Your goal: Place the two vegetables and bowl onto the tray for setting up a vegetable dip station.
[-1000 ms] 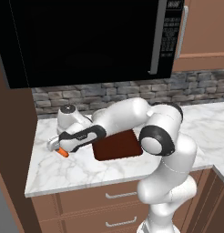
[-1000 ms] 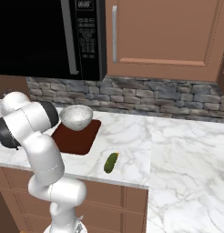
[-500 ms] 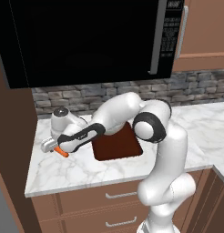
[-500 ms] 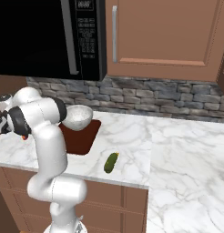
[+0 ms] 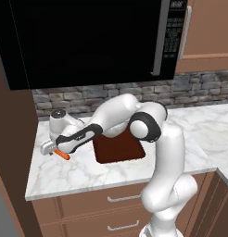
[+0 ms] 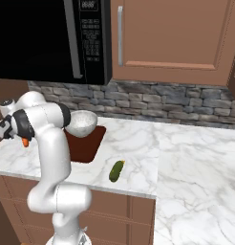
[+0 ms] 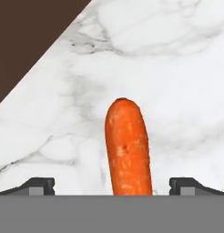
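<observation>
**Open gripper straddling carrot, no contact**

Hovering low over the left end of the counter (image 5: 79,173) with gripper (image 7: 112,184) spread wide. Seeing both dark fingertips (image 7: 38,184) at the bottom corners of the hand view, well apart. Carrot (image 7: 127,148) lying flat on the marble between them, lengthwise along the hand's line of sight, rounded end pointing away; sitting slightly nearer the right tip, touching neither. Looking smooth, orange, stubby, faintly speckled. Counter showing white marble with grey veining; dark brown edge cutting the top-left corner of the hand view.

Tray (image 5: 120,150) lying just right of the hand: flat, reddish-brown, rounded corners. Bowl (image 6: 82,122) sitting at the tray's back edge, round, speckled grey-white. Cucumber (image 6: 116,171) lying on the marble right of the tray, near the counter's front edge, short and dark green.
</observation>
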